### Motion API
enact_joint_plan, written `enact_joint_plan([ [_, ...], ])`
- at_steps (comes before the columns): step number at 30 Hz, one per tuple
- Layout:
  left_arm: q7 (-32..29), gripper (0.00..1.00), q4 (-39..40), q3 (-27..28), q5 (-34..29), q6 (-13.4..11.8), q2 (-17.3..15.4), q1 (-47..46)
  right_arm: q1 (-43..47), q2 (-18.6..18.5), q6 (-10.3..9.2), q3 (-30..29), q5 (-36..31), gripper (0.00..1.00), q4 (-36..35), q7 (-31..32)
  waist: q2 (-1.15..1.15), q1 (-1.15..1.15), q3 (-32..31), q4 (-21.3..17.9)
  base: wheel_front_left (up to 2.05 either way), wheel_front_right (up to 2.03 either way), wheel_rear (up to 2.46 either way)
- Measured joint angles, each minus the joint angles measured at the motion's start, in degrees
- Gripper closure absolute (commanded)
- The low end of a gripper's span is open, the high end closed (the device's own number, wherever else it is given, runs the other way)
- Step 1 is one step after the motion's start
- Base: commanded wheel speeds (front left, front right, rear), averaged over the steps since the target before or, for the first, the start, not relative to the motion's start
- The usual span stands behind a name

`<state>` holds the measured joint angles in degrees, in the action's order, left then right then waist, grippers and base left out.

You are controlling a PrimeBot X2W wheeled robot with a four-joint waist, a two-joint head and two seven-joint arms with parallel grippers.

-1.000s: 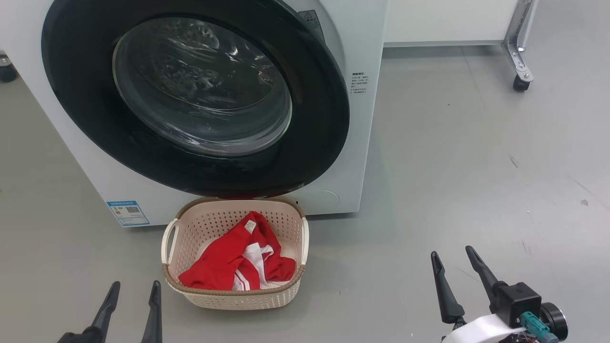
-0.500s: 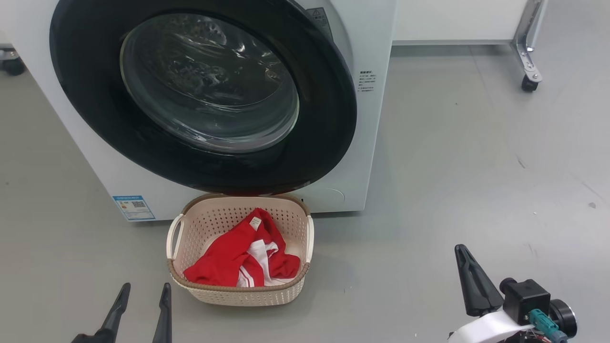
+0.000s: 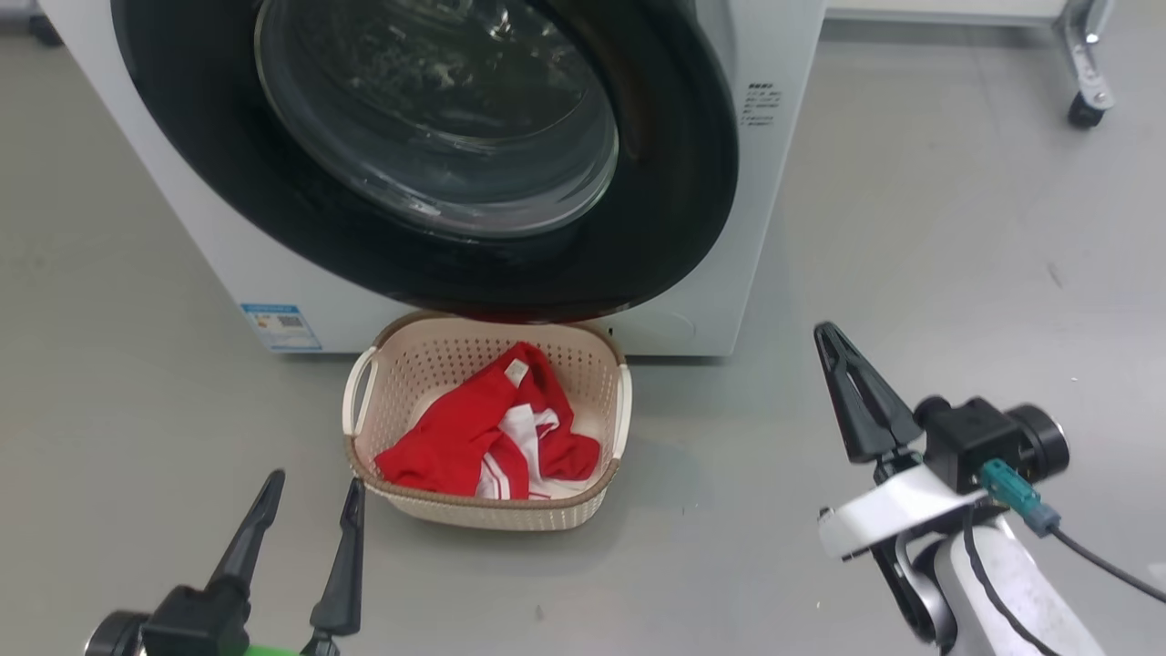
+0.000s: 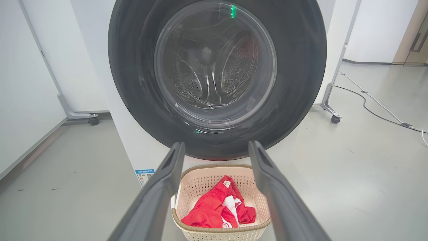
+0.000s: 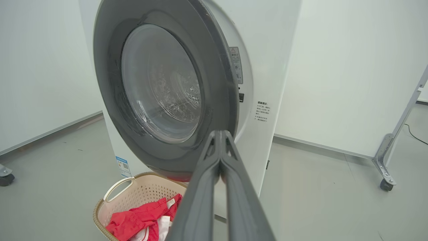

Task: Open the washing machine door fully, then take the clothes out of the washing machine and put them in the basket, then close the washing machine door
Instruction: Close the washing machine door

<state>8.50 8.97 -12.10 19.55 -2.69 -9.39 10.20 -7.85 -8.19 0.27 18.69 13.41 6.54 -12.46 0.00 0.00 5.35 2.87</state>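
Note:
The washing machine stands white ahead of me. The washing machine door, with its black rim and glass bowl, lies across the opening, its right edge standing a little off the front. The basket sits on the floor below the door, with the red, white-striped clothes in it. My left gripper is open and empty just left of the basket. My right gripper is shut on nothing over the floor to the basket's right. The left wrist view shows the open left gripper aimed at the door; the right gripper is shut.
A metal frame leg on a caster stands at the back right on the grey floor. A cable runs along the floor beyond it. White wall panels stand behind the machine. A blue sticker marks the machine's lower left.
My right gripper's fingers have closed together, and that arm has risen and come forward. The head camera has shifted, so the machine and basket sit higher and further right. The left gripper stays open.

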Motion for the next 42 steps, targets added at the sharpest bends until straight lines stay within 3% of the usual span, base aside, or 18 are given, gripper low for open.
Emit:
enact_joint_plan([
  [11,0.7,0.00,0.6,-1.5,-0.4,1.6,0.9,-6.1,-13.9,-0.6,2.19,0.7,-2.0,1.00,2.4,3.9,0.00,0.00,6.0,5.4,0.00,0.00,0.00],
  [23,2.3,0.00,-0.9,-2.4,-0.4,3.1,1.8,-11.8,-27.1,-2.4,2.86,-1.4,-2.7,1.00,6.9,6.1,0.00,0.00,13.0,11.0,0.00,0.00,0.00],
  [42,3.8,0.00,-5.1,-2.3,-0.1,4.4,2.7,-14.9,-34.5,-3.4,3.70,-3.4,-2.8,1.00,15.0,5.6,0.00,0.00,16.9,14.7,0.00,0.00,0.00],
])
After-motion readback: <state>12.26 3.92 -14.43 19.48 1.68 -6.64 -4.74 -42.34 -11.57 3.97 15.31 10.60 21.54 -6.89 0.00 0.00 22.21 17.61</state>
